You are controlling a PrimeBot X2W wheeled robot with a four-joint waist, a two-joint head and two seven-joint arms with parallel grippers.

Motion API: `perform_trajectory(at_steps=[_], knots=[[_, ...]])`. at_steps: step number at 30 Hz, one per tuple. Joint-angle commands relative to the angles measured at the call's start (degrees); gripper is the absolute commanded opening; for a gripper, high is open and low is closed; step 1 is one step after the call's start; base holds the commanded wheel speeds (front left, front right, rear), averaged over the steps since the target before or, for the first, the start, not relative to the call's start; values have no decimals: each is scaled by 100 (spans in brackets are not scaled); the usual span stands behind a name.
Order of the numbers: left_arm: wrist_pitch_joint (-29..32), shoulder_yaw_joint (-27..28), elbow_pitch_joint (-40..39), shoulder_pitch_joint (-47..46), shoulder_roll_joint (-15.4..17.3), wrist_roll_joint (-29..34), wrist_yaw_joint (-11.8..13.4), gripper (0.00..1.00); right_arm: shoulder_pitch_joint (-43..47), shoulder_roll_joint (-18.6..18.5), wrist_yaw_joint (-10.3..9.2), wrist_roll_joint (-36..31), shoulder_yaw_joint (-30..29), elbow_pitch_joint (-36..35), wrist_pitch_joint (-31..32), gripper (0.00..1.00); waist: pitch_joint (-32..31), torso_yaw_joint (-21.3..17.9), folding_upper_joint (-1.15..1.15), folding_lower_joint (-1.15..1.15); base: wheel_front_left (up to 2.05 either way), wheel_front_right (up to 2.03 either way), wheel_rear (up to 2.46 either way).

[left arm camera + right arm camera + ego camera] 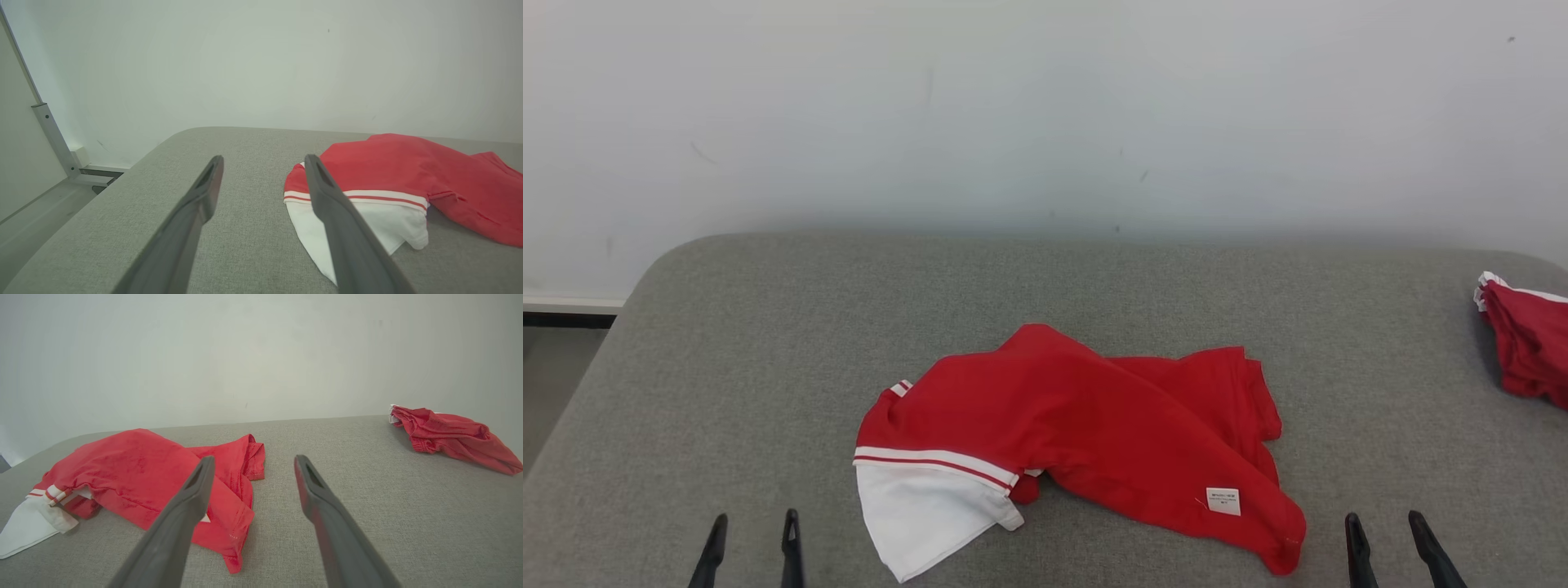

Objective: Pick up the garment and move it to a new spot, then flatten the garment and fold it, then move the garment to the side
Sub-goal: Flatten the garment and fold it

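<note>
Red, smooth, lightly creased cloth makes up most of the garment (1086, 425), which lies crumpled and partly doubled over on itself near the middle of the grey woven padded surface (768, 327), towards its near edge. One end is a white panel (923, 514) set off by a white band with a thin red stripe. That end points to the robot's left and towards the near edge. The long axis runs roughly left to right across the surface, with the red stitched hem at the right end. A small white label (1223, 501) is sewn near that right end; its print is too small to read.

The left gripper (755, 517) has its two dark fingers spread wide with nothing between them, just beside the white panel. The right gripper (1383, 516) is likewise spread wide and empty, near the red hem end. A second red garment (1531, 343) with white trim is bunched at the far right edge, well apart. Behind is a plain pale wall (1045, 106).
</note>
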Motion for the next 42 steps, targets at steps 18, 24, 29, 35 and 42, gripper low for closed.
perform_trajectory(at_steps=[18, 24, 29, 35, 42], knots=[[92, -831, 1607, -536, 110, -592, -135, 100, -447, -257, -15, 91, 551, 959, 258, 100, 222, -75, 0, 0, 0, 0, 0], [93, -1278, 2409, -912, 194, -993, -143, 100, -805, -240, -15, 167, 796, 1609, 179, 100, 338, -112, 0, 0, 0, 0, 0], [41, -1616, 2899, -1277, 248, -1304, -144, 100, -1163, -193, -15, 198, 960, 2083, 110, 100, 444, -131, 0, 0, 0, 0, 0], [1, -1907, 3573, -1739, 299, -1547, -137, 100, -1605, -190, -15, 268, 1204, 2585, 23, 100, 603, -142, 0, 0, 0, 0, 0], [-3, -2068, 4151, -2086, 239, -1709, -137, 100, -1862, -162, -15, 369, 1352, 2871, -28, 100, 708, -169, 0, 0, 0, 0, 0]])
